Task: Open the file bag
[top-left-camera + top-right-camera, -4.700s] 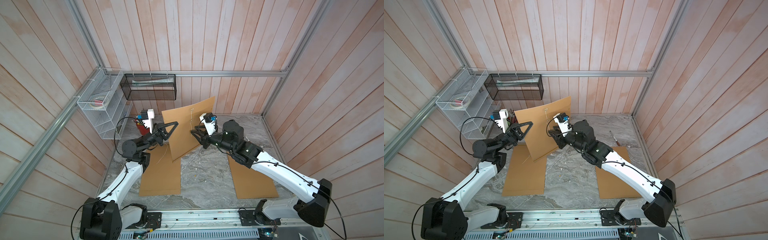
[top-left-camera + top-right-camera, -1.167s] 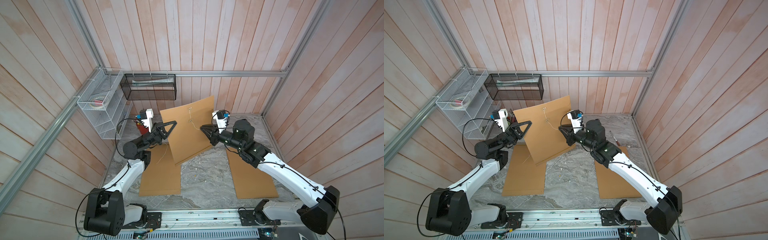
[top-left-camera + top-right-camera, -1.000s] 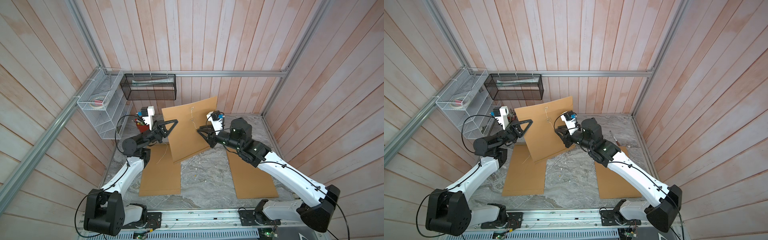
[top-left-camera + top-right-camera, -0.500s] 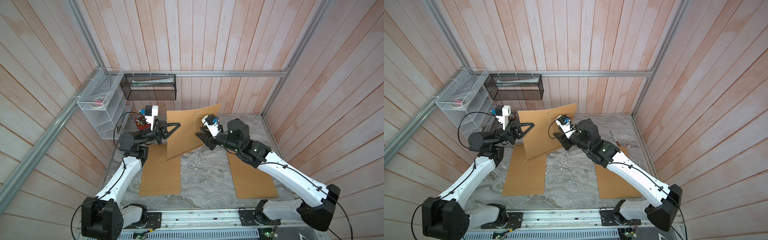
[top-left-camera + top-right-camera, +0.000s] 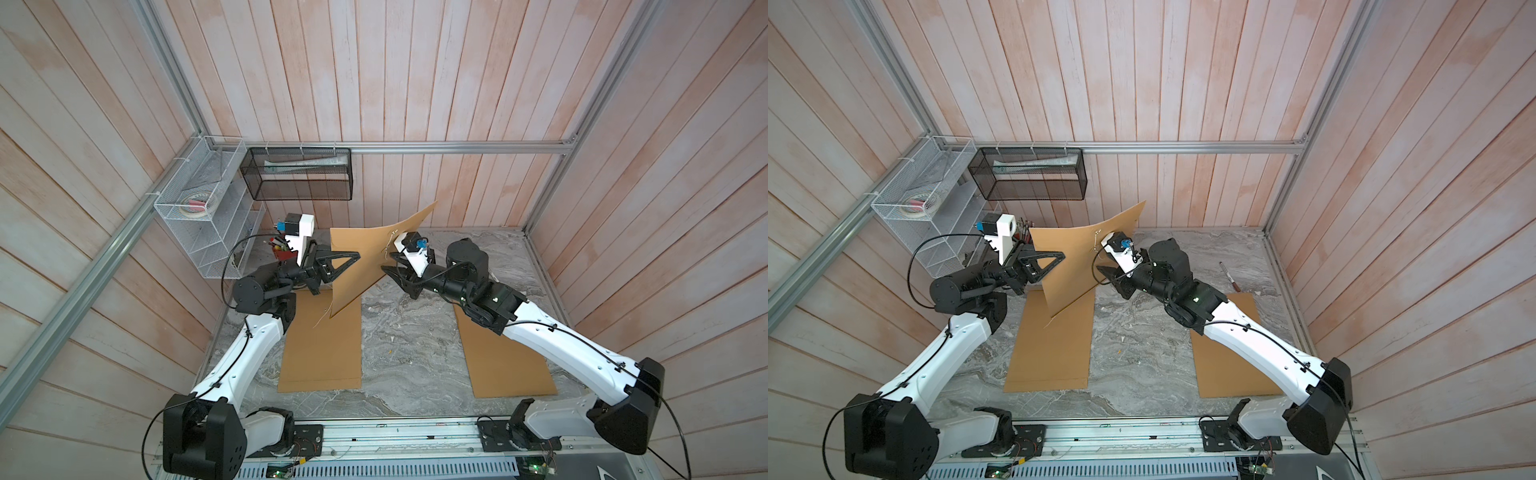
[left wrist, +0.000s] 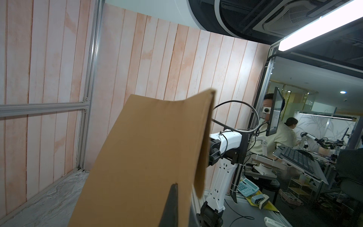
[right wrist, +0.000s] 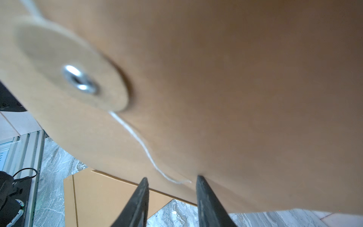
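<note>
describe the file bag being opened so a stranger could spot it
On the grey marble tabletop are three brown bags. Two flat bags lie down; the file bag alone is held up on edge by the left tool, white string hanging loose.

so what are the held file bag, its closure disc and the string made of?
File bag: matte brown kraft card, likely; it bows without creasing.
Closure disc: same tan card, shiny metal eyelet at its centre.
String: thin white thread, probably cotton; too blurred to be sure.
</note>
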Controlling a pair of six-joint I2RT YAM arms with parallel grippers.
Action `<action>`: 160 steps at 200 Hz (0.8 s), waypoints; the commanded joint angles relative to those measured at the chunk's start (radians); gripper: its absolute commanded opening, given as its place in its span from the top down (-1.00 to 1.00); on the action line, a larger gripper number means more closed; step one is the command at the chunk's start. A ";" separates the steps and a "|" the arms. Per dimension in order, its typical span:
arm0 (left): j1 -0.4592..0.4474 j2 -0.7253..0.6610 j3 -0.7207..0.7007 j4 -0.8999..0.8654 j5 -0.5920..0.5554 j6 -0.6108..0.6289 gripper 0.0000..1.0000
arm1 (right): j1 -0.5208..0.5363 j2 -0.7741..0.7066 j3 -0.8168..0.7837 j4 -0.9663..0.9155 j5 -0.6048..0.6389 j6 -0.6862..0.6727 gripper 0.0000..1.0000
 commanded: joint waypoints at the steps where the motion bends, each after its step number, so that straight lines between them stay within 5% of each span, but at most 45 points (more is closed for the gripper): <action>1: -0.003 0.004 -0.001 0.024 0.014 -0.012 1.00 | 0.003 0.004 -0.015 0.089 -0.050 -0.022 0.18; 113: -0.003 0.003 -0.001 0.008 0.002 -0.013 1.00 | 0.004 0.013 0.006 0.119 -0.067 -0.046 0.40; 160: -0.004 0.004 -0.007 -0.004 -0.014 0.009 1.00 | 0.004 0.017 0.018 0.096 -0.091 -0.036 1.00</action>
